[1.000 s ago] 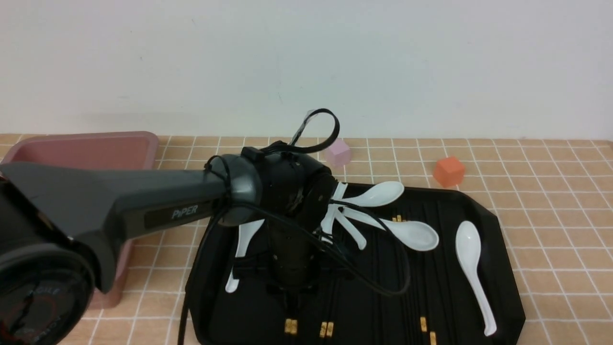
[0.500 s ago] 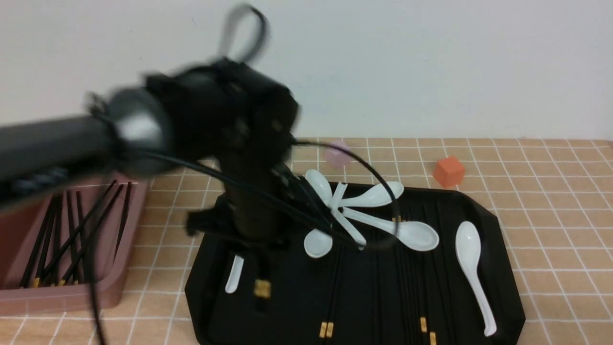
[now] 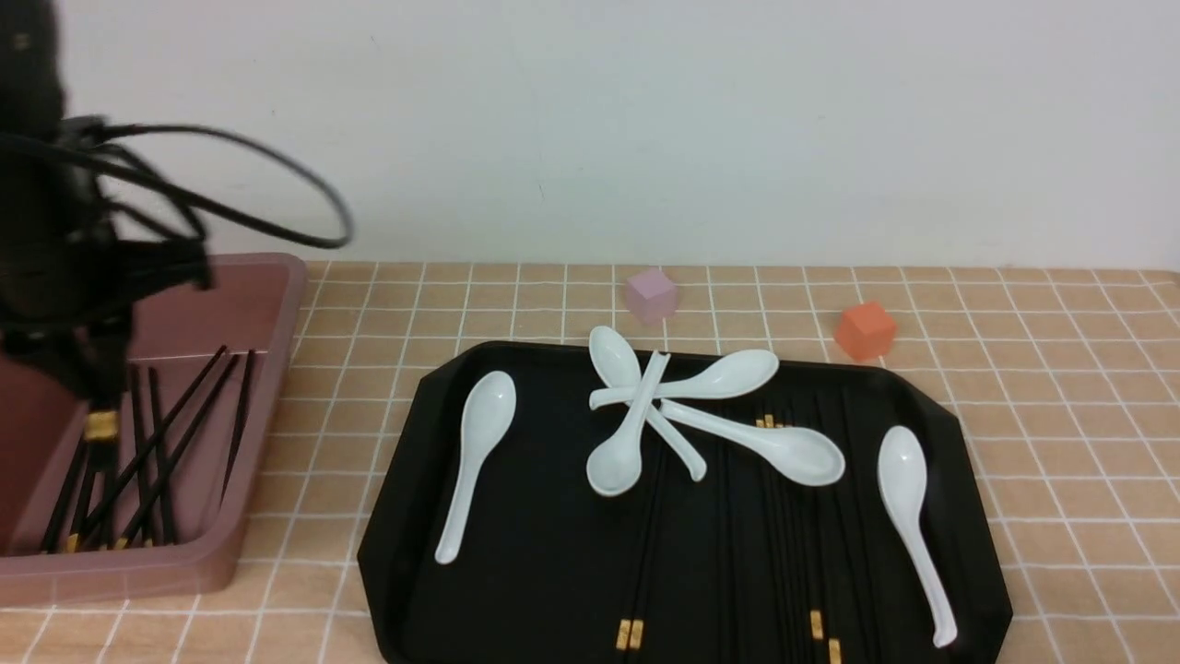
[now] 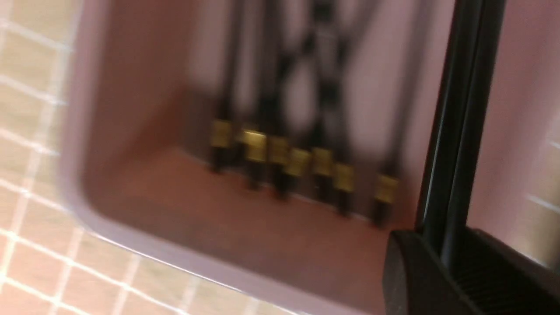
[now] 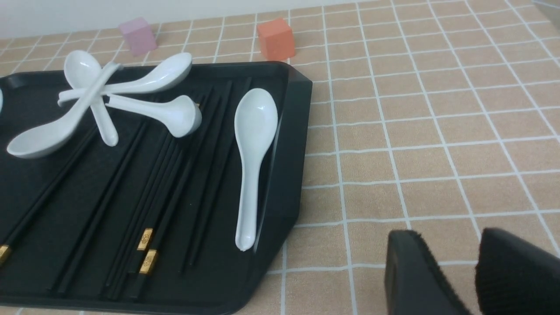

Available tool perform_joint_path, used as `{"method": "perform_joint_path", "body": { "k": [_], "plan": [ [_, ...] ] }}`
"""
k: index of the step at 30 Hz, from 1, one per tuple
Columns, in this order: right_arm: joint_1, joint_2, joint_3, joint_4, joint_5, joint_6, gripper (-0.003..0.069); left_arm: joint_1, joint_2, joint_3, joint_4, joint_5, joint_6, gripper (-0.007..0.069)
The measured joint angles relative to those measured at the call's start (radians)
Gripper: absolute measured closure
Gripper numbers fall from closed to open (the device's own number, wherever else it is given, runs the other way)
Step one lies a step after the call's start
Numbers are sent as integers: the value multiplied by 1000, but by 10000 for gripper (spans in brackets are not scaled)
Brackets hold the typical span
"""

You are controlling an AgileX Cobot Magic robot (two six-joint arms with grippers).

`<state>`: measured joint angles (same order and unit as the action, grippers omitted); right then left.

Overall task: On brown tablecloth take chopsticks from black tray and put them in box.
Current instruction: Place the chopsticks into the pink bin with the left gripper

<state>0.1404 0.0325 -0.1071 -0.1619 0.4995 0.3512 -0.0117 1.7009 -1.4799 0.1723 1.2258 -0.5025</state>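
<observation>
Brown tablecloth [image 3: 1060,369] with a white grid covers my workspace, backed by a plain pale wall. At the far left my left arm [image 3: 55,258] stands tall and points steeply down over the box [image 3: 267,304], blurred, with its cable looping out to the side. The wrist view shows the left gripper [image 4: 450,245] pinching the held chopsticks [image 4: 468,109], which slant across the box's inside; from the front their gold band [image 3: 101,424] hangs just under the fingers. More chopsticks in the box [image 3: 161,443] lie fanned, gold ends toward the near wall.

The black tray [image 3: 392,535] sits just beside the box, carrying the remaining chopsticks [image 5: 162,188] laid lengthwise and six white soup spoons [image 3: 479,452], four of them crossed in a pile. A pink cube [image 3: 652,293] and an orange cube [image 3: 865,329] sit behind the tray.

My right gripper [image 5: 450,236] hovers above bare cloth beside the tray, fingers slightly parted, holding nothing.
</observation>
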Motion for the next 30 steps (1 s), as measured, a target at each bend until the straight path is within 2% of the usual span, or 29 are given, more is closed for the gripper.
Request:
{"method": "perform_joint_path", "body": {
  "k": [3, 10, 16, 20, 23, 27, 28, 30],
  "plan": [
    [0, 0, 0, 0, 0, 0, 419, 47, 61, 0, 1, -2, 48, 505],
    [0, 0, 0, 0, 0, 0, 419, 55, 174, 0, 10, -96, 91, 494],
    [0, 0, 0, 0, 0, 0, 419, 55, 201, 1, 17, -138, 92, 346],
    [0, 0, 0, 0, 0, 0, 419, 55, 196, 1, 9, -112, 95, 319],
    [0, 0, 0, 0, 0, 0, 419, 54, 153, 4, -17, -79, 129, 385],
    [0, 0, 0, 0, 0, 0, 419, 54, 39, 4, -98, -40, 223, 541],
    [0, 0, 0, 0, 0, 0, 419, 54, -22, 4, -133, -26, 255, 604],
    [0, 0, 0, 0, 0, 0, 419, 54, -111, 10, -193, -16, 301, 637]
  ]
}}
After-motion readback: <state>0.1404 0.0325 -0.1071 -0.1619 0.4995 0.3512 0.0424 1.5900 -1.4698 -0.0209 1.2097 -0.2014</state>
